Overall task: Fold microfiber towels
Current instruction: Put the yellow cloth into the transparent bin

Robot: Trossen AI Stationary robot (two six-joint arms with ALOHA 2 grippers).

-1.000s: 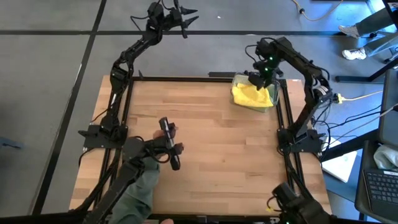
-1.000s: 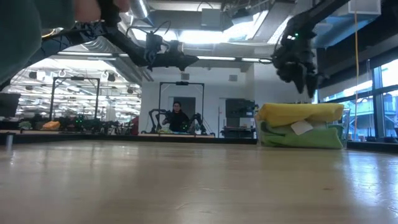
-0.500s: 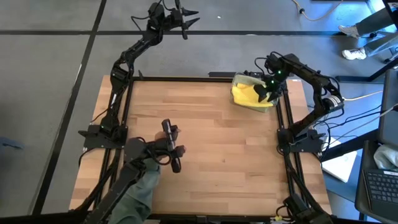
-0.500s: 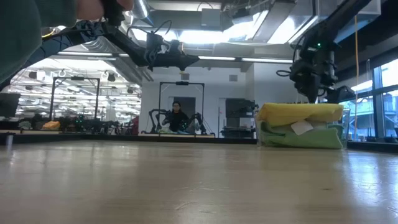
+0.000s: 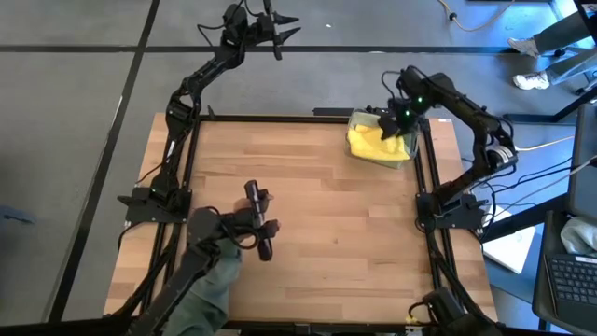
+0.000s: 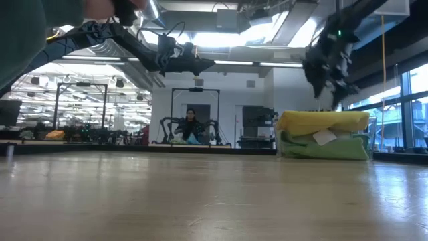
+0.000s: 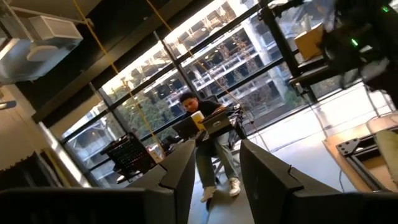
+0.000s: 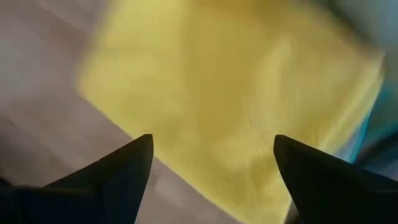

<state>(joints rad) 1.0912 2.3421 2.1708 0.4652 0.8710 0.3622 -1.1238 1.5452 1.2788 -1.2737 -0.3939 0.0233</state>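
Right gripper [image 5: 395,119], upper right of the high view: fingers wide apart, empty, above yellow towel [image 5: 375,142] in the clear bin [image 5: 411,155]. Risk: you snag the rim or pinch several towels. Left gripper [image 5: 278,21], top centre: open, idle.

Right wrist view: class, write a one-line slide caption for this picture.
Open right gripper poised above the yellow towel that lies partly over the wooden table.

dark jointed arms [image 5: 201,79], black cabling, green indicator light [image 5: 407,110].
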